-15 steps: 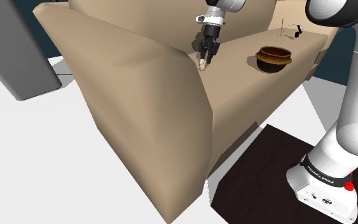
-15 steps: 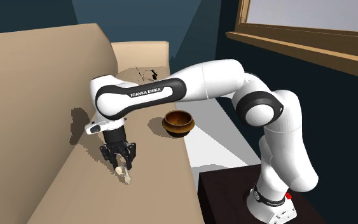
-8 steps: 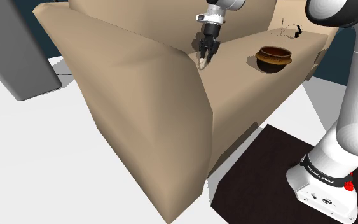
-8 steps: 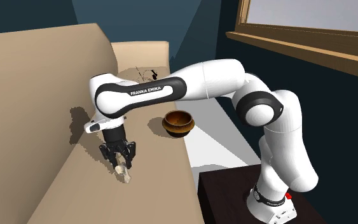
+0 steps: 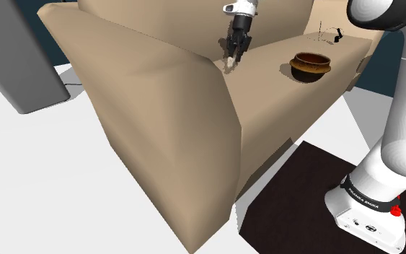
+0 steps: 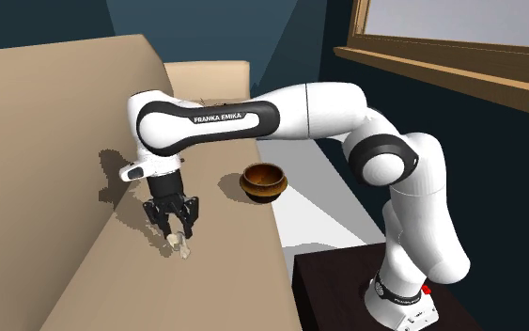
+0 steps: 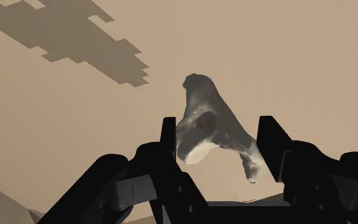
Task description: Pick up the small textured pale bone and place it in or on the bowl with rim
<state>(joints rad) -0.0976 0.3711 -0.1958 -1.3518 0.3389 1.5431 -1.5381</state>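
Note:
A small pale, knobbly bone (image 7: 204,105) hangs between my gripper's (image 7: 217,130) two black fingers, which are shut on it. In the shoulder view the gripper (image 5: 234,56) points down over the beige sofa seat with the bone (image 5: 228,68) at its tips, close to the sofa's arm. The second exterior view shows the bone (image 6: 180,246) a little above the seat, under the gripper (image 6: 173,226), with its shadow on the cushion. A brown bowl with a rim (image 5: 311,65) stands upright on the seat, to the shoulder view's right of the gripper; it is the same bowl (image 6: 263,181) in the second exterior view.
The sofa's tall arm (image 5: 158,108) rises beside the gripper, and the backrest (image 6: 46,113) runs behind it. A small dark wiry object (image 5: 334,33) lies on the seat beyond the bowl. My dark stand (image 5: 316,209) sits by the sofa's front. A grey slab (image 5: 17,58) leans at the shoulder view's upper left.
The gripper has risen from the seat with the bone clasped in it, and the arm's wrist has lifted. The bowl has not moved.

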